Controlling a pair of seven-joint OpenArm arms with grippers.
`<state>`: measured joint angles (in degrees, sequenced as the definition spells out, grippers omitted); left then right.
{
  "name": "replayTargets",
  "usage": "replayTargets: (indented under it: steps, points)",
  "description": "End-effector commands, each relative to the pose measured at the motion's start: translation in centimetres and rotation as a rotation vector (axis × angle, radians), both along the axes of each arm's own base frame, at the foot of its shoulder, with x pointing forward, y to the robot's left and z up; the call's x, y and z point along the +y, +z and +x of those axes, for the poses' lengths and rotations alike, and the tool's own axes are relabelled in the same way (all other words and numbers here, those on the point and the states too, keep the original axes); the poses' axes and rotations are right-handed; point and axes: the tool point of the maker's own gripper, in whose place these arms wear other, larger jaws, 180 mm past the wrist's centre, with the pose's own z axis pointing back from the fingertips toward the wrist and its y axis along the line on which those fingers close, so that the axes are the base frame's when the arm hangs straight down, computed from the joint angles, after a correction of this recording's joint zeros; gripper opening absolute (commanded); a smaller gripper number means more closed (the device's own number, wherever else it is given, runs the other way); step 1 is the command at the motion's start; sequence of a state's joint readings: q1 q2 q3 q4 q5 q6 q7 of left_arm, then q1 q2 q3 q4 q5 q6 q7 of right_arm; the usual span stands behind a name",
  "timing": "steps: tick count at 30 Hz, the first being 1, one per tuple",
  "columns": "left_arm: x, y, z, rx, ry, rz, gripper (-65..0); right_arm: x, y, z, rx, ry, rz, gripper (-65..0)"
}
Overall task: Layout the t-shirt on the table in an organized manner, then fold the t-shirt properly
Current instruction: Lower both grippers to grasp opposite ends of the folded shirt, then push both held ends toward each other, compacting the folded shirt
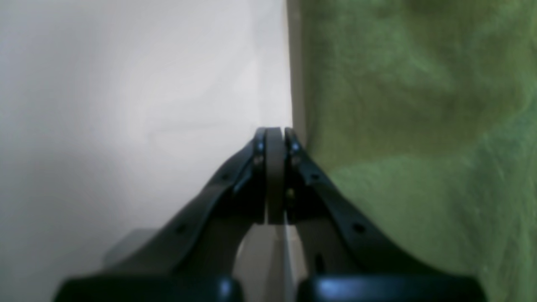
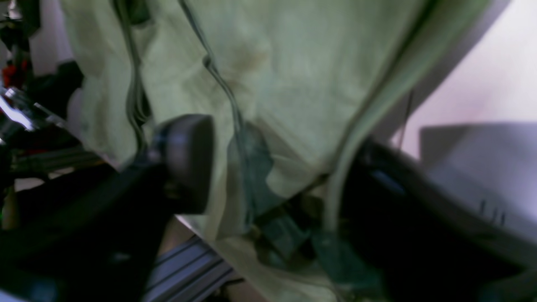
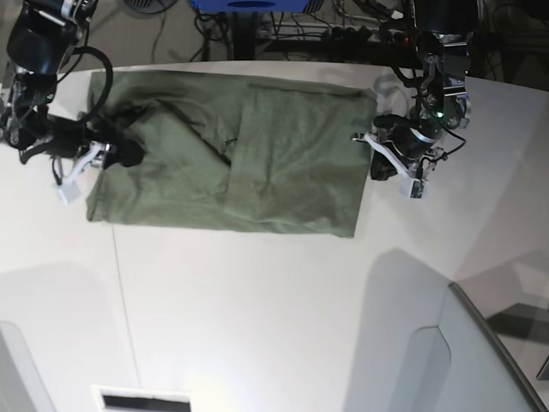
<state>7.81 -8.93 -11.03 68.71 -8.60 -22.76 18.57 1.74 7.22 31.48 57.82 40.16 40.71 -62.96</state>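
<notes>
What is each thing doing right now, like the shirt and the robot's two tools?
t-shirt: lying on the table, partly folded, with wrinkles near one end.
table: white, with the shirt resting on it.
left tool: shut, empty, beside the shirt's edge.
right tool: open around the shirt's cloth, not pinched tight.

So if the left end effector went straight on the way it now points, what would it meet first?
Probably the bare white matte tabletop. The shut left end effector points along the straight side edge of the olive-green cotton t-shirt, just beside it. Depth is unclear, so it might brush that edge.
</notes>
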Motion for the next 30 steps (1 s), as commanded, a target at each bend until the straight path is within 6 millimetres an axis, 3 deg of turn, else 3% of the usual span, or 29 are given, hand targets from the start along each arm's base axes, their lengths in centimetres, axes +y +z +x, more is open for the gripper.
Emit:
replayTargets:
  steps: [1,5,8,13,17,27,30]
  points:
    - [0.0,-1.2,-1.4,0.074,-0.026,0.027,-65.0,-0.4,-0.8,-1.4,0.065,0.035,-0.034,-36.9]
    - [-0.7,-1.4,-1.6,0.079,-0.024,0.013,-65.0,-0.5,-0.6,-0.6,0.032,0.010,-0.034,-53.6]
    - [-0.9,-1.6,-1.9,0.085,-0.026,0.009,-65.0,-0.7,-0.4,0.0,0.004,-0.015,-0.035,-62.0]
    - [-4.0,-2.1,-2.5,0.107,-0.123,0.001,-65.0,-1.5,-0.1,0.5,-0.019,-0.032,-0.052,-63.5]
    - [-4.9,-2.4,-2.5,0.110,-0.120,0.018,-65.0,-2.7,0.3,0.6,-0.029,-0.025,-0.083,-63.6]
    - [-9.1,-2.1,-1.7,0.096,-0.239,0.002,-65.0,-4.8,5.1,1.9,-0.143,0.008,-0.245,-63.6]
    - [-11.2,-2.1,-2.1,0.096,-0.274,-0.021,-65.0,-3.9,6.3,2.6,-0.153,0.042,-0.273,-63.6]
